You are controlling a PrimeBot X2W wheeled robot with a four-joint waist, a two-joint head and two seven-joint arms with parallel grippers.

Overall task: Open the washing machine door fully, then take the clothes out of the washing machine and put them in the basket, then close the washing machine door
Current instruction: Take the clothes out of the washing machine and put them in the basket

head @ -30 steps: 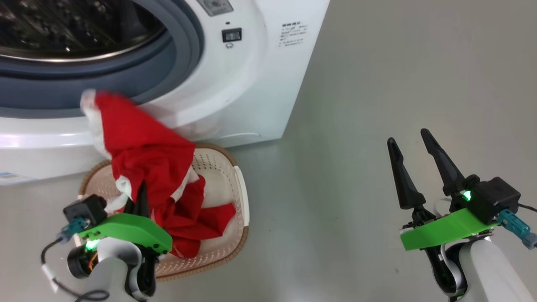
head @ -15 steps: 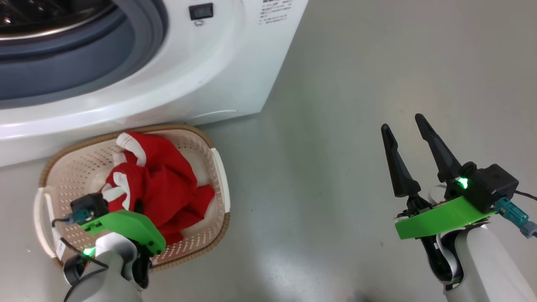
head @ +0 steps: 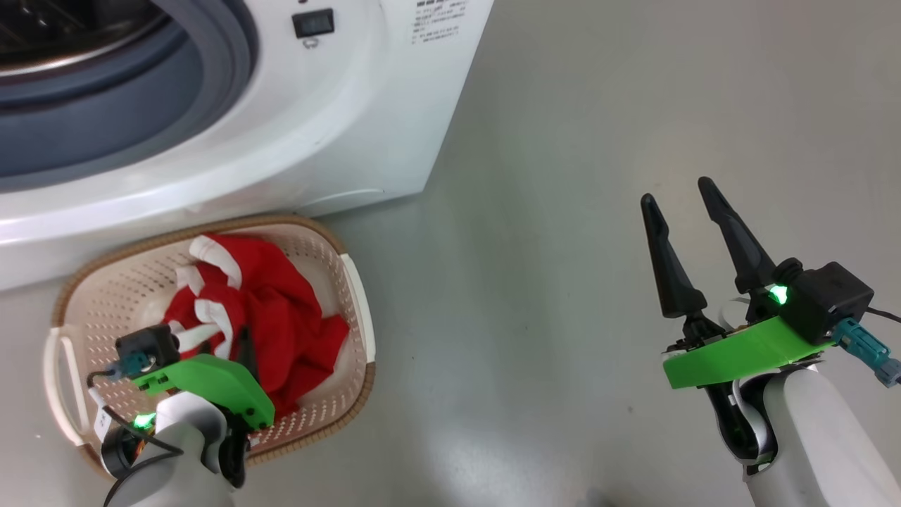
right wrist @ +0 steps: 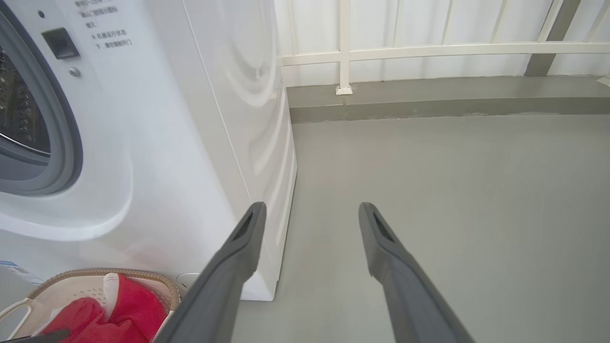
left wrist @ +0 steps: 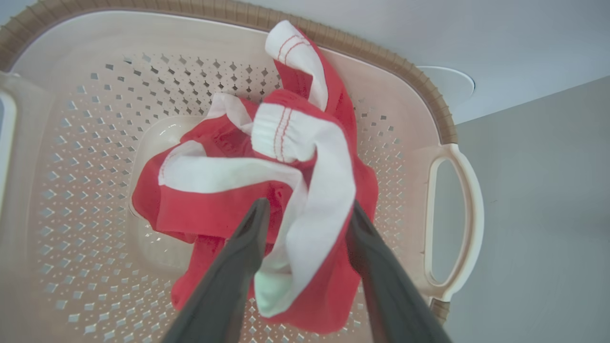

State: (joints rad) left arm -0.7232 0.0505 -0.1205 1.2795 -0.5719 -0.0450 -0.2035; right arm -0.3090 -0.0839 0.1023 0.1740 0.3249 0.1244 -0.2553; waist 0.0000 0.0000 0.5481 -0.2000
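1. Clothes (head: 288, 317): red with white trim, bunched in the basket (head: 357, 303) at the lower left of my head view. The basket sits on the floor (head: 563, 141), just in front of the washing machine (head: 338, 120).
2. Left gripper (left wrist: 307, 209): low over the basket, pointing down into the heap. Jaws stand wide apart. In my left wrist view a white band of the clothes lies loose between the fingers (left wrist: 233, 271) and drapes against the right-hand one. I see no pinch on it.
3. Right gripper (head: 676, 191): lower right of my head view, above bare grey floor, well apart from the basket. Jaws spread wide, nothing between them, touching nothing.
4. Washing machine: takes the upper left of my head view, with the grey rubber ring (head: 176, 105) of its opening towards the corner.
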